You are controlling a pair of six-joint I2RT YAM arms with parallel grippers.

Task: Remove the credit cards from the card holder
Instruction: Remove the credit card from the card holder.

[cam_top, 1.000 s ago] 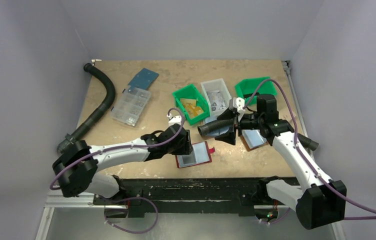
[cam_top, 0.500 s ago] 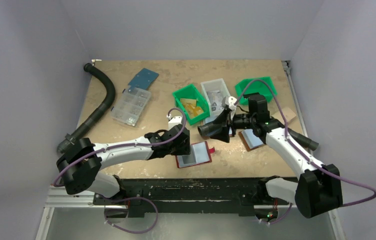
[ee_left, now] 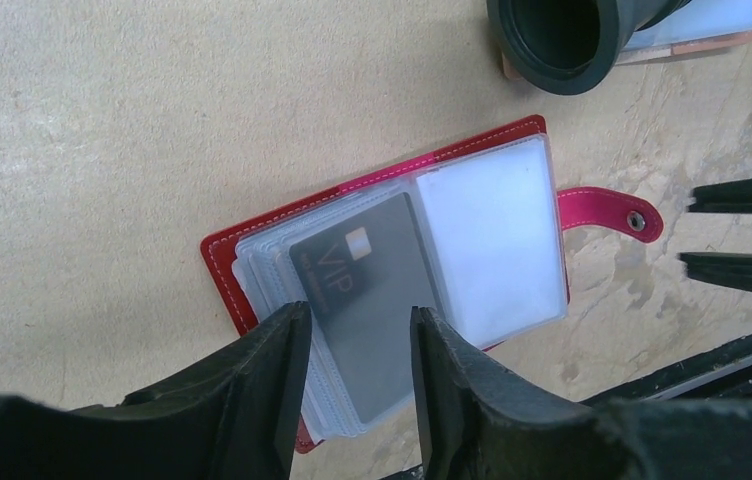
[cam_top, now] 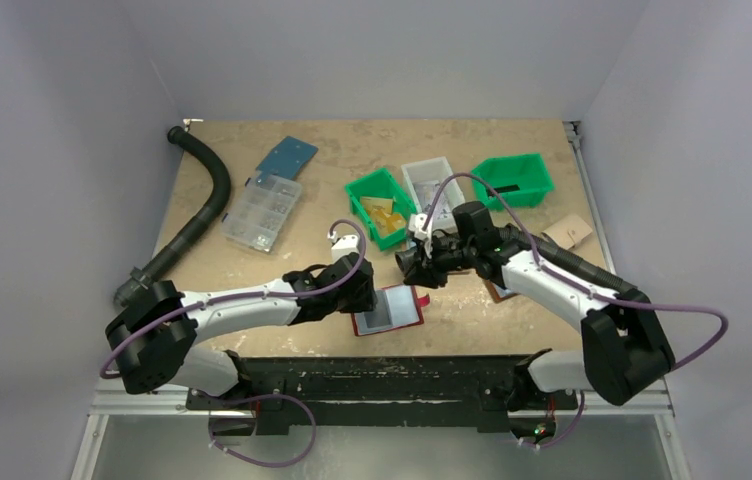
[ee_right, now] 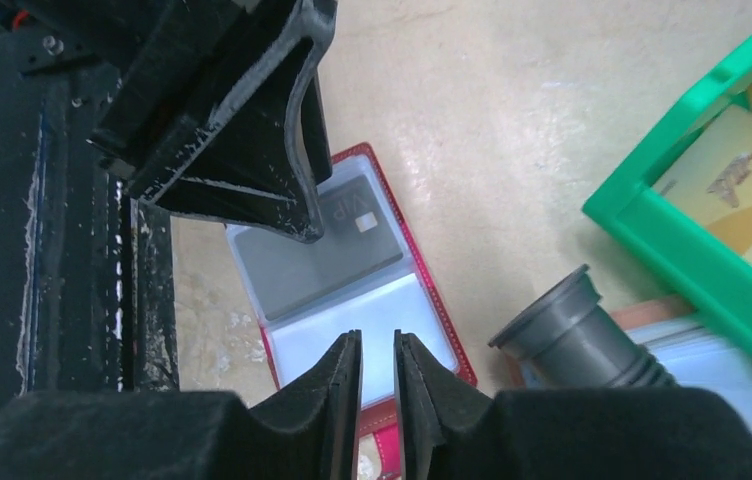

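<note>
The open bifold card holder has a dark red, leather-look cover with pale stitching along its rim. Its pockets are clear, shiny plastic film that catches the light. The dark grey card under that film looks matt. The holder's pink-red tab carries a small metal stud. The tan table is matt, mottled pressed wood, faintly rough. At the top of the frame, the grey hose end looks like dull rubber. The fingers of the left gripper are matt black plastic, scuffed white in places. In the right wrist view, a green bin is smooth, glossy plastic.
</note>
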